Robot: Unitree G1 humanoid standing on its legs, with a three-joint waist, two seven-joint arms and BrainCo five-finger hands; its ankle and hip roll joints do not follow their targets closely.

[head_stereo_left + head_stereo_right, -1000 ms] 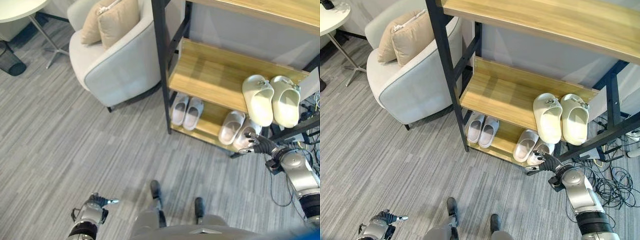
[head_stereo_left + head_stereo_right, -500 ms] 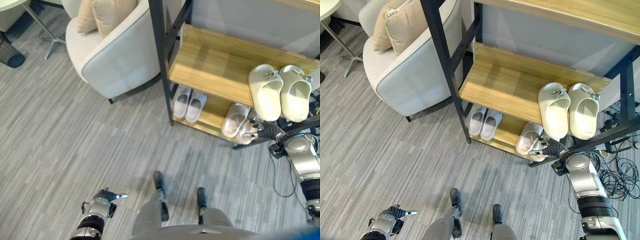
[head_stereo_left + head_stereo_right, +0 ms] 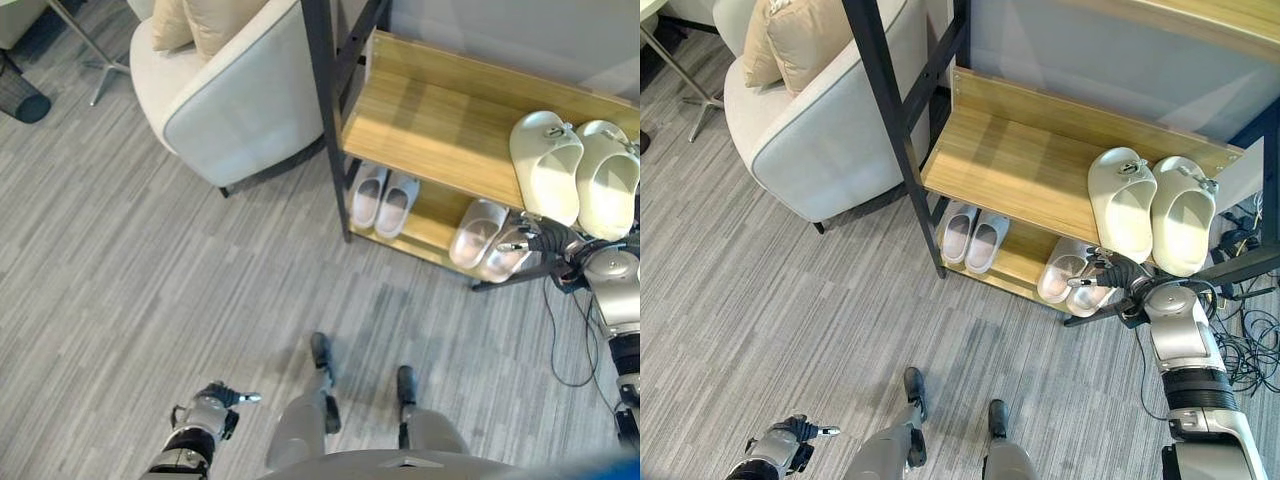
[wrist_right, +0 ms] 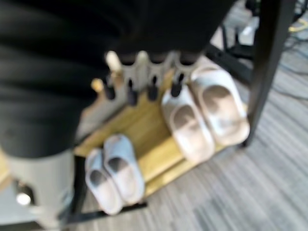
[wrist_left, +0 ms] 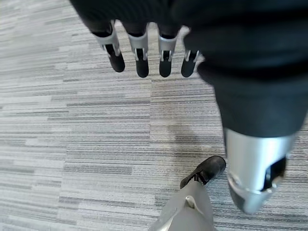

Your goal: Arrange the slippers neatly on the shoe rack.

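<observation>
Armchair (image 3: pixel 225 110) left of shoe rack (image 3: pixel 440 130).

Cream slippers (image 3: pixel 575 165) paired on middle shelf; small grey pair (image 3: pixel 385 198) and pinkish pair (image 3: pixel 490 238) on bottom shelf.

Right hand (image 3: pixel 1118 274) at outer slipper of pinkish pair, long axis running front-to-back into shelf; fingers look extended, probably touching, not gripping.

Left hand (image 3: pixel 215 400) far off, low over carpet, fingers relaxed, empty.

No legible writing.

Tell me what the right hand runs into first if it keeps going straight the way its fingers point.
Most likely the right-hand pair of pale slippers on the bottom shelf: the right hand sits at that pair's outer slipper, open fingers aimed along the shelf. Whether it already touches is unclear.
</observation>
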